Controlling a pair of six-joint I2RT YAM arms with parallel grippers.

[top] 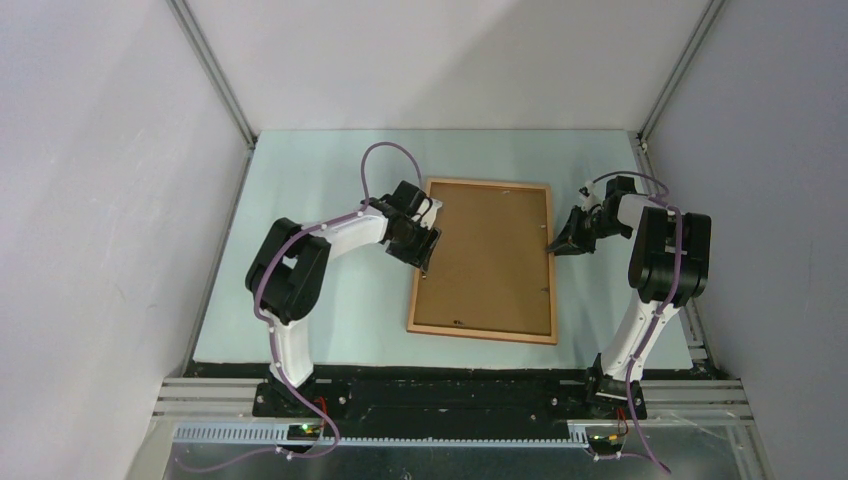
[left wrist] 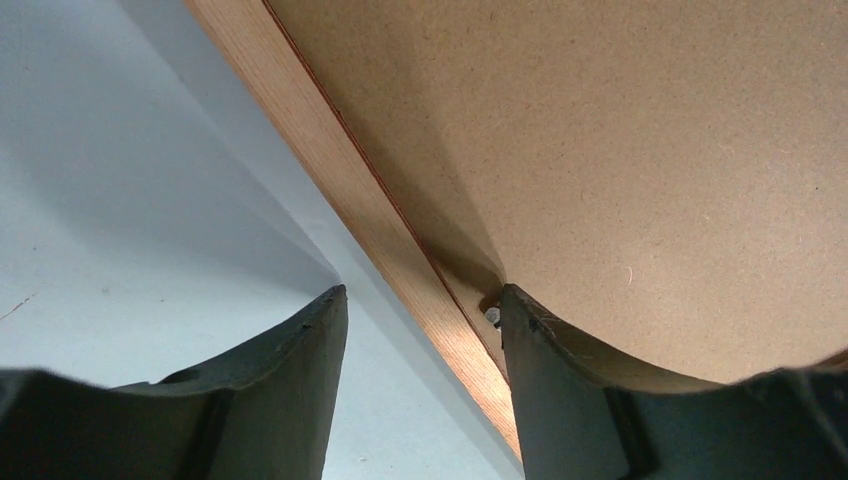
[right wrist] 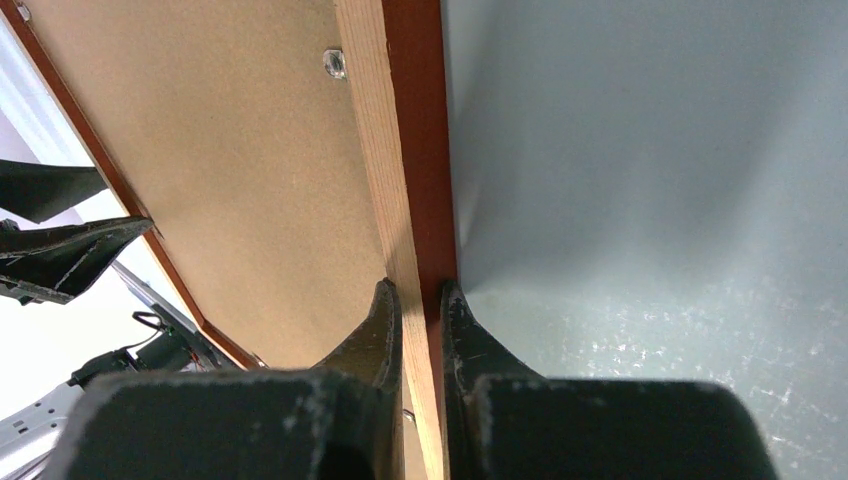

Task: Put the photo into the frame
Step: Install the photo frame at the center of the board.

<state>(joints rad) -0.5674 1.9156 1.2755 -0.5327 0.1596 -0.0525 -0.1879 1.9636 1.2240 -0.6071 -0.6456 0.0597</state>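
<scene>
Pale green table [top: 310, 190], frame [top: 481, 333] face down, backing board [top: 490, 255] up; left gripper [left wrist: 420, 300] spread wide over its 9 o'clock rail, right gripper [right wrist: 418, 295] pinching the 3 o'clock rail.

Lab robot cell: white panel walls [top: 100, 200], aluminium struts [top: 212, 70].

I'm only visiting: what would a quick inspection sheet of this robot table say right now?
Surface: pale table.
Job's things: frame lies face down, brown backing board in it; photo not seen.
Clutter: nothing seen.
Grippers: left gripper open, straddling the frame's left moulding; right gripper shut on its right moulding.
Cables: purple cables run along both arms.
Surroundings: white walls, metal rails.
</scene>
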